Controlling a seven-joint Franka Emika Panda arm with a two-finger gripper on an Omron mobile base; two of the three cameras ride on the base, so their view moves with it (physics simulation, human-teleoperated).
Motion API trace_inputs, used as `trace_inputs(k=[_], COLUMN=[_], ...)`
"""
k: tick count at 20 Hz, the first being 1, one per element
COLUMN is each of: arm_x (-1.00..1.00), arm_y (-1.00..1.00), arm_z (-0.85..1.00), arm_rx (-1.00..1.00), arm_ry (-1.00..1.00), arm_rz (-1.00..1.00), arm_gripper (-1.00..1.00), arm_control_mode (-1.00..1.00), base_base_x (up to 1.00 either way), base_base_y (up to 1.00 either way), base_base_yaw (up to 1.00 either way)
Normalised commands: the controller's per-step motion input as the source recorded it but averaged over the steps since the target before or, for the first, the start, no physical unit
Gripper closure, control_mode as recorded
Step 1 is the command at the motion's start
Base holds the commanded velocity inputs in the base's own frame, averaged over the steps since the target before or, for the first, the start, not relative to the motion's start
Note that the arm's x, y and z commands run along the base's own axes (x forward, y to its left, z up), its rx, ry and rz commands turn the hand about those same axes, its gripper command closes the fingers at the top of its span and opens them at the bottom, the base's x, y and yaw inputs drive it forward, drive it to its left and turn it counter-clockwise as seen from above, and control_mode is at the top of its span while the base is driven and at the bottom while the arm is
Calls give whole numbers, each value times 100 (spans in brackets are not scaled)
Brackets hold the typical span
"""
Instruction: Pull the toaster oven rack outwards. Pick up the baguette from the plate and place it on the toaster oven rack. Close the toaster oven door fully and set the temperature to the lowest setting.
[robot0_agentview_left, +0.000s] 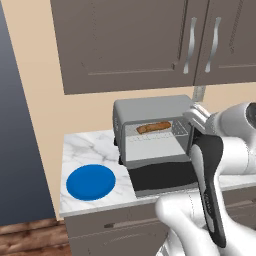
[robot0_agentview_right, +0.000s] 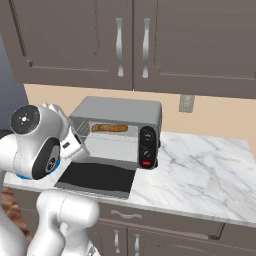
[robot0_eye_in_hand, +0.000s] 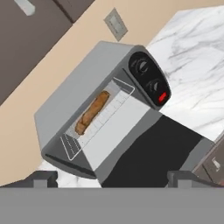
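The grey toaster oven (robot0_agentview_left: 150, 106) (robot0_agentview_right: 120, 108) (robot0_eye_in_hand: 74, 98) stands on the marble counter. Its toaster oven door (robot0_agentview_left: 162, 176) (robot0_agentview_right: 97, 177) (robot0_eye_in_hand: 153, 151) hangs dropped down, dark glass facing up. Inside, the brown baguette (robot0_agentview_left: 154, 127) (robot0_agentview_right: 109, 128) (robot0_eye_in_hand: 92, 112) lies along the wire toaster oven rack (robot0_agentview_left: 178, 130) (robot0_eye_in_hand: 103, 120). Left of the oven, the blue plate (robot0_agentview_left: 91, 182) is bare. My gripper (robot0_eye_in_hand: 113, 180) (robot0_agentview_left: 194, 117) hovers in front of the oven above the lowered door, open and holding nothing. It touches neither door nor rack.
The dark control panel (robot0_eye_in_hand: 148, 78) (robot0_agentview_right: 148, 146) on the oven's right carries black knobs and a red button (robot0_eye_in_hand: 162, 96). Grey cabinets (robot0_agentview_left: 125, 40) hang above the oven. Marble counter (robot0_agentview_right: 205, 170) stretches to the right, and a wall outlet (robot0_agentview_right: 186, 103) sits behind it.
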Motion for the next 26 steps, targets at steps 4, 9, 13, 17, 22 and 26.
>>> trace_inputs(k=[4, 9, 13, 17, 22, 26], arm_x=[-18, -18, -3, 0, 0, 0], arm_y=[-31, -40, -40, -35, -36, -44], arm_z=[0, 0, 0, 0, 0, 0], arm_rx=[9, 14, 17, 16, 17, 25], arm_ry=[0, 0, 0, 0, 2, 13], arm_rz=[-8, -6, -1, 0, 0, 0], arm_gripper=[-100, -100, -100, -100, -100, -100], arm_control_mode=[-100, -100, -100, -100, -100, -100], base_base_x=[0, 0, 0, 0, 0, 0], base_base_y=[0, 0, 0, 0, 0, 0], base_base_yaw=[0, 0, 0, 0, 0, 0])
